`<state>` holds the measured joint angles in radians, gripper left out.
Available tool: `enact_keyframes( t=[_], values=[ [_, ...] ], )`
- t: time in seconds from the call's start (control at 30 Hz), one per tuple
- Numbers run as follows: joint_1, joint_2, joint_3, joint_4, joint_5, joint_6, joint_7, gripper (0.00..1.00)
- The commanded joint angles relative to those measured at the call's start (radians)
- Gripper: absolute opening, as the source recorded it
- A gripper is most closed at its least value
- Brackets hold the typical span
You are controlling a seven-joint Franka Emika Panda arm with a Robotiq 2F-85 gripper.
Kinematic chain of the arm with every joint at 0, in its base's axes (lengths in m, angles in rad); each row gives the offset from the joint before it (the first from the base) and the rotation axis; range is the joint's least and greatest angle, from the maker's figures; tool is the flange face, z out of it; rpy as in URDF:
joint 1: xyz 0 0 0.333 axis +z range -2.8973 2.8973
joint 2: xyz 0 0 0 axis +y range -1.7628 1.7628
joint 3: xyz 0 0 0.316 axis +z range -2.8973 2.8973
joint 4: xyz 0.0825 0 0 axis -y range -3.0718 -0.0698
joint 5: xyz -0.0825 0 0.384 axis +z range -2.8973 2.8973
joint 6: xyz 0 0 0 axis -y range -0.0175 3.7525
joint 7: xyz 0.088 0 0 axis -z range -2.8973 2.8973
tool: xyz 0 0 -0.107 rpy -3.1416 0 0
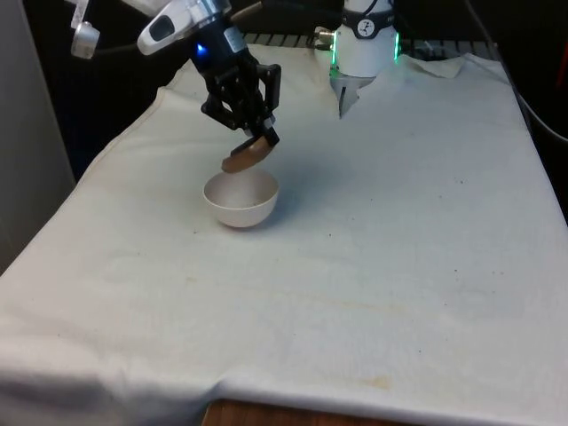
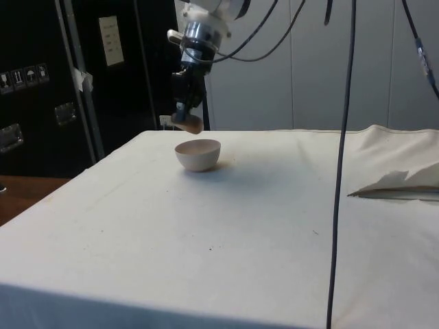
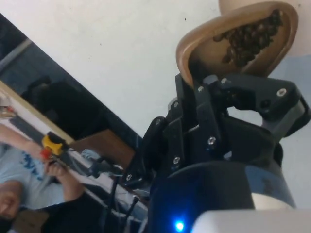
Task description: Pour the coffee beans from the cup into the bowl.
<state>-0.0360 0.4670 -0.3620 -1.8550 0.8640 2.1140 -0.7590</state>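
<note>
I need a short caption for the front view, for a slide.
The gripper holds a brown cup tilted over a white bowl on the white cloth.

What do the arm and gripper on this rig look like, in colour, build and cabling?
The arm is white with a silver wrist ring. The gripper is black, with two angular linked fingers studded with silver screws in the wrist view. Black cables loop off the wrist in the side view.

Matt white cloth point(image 1: 382, 222) over table, wood edge point(image 1: 266, 415) showing at 6 o'clock; bowl point(image 1: 241, 201) smooth matt off-white, ceramic-looking; cup point(image 3: 238, 43) smooth tan, slight sheen; coffee beans point(image 3: 248, 41) dark, glossy; gripper point(image 1: 257, 135) black matt plastic.
</note>
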Motion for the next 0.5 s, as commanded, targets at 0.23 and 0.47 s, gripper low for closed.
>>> enact_keyframes(
  t=[0.23,0.47],
  values=[
    [-0.011,0.021,-0.026,0.0,0.095,-0.051,-0.082,0.0],
    [-0.014,0.038,-0.047,0.011,0.144,-0.09,-0.117,0.0]
  ],
)
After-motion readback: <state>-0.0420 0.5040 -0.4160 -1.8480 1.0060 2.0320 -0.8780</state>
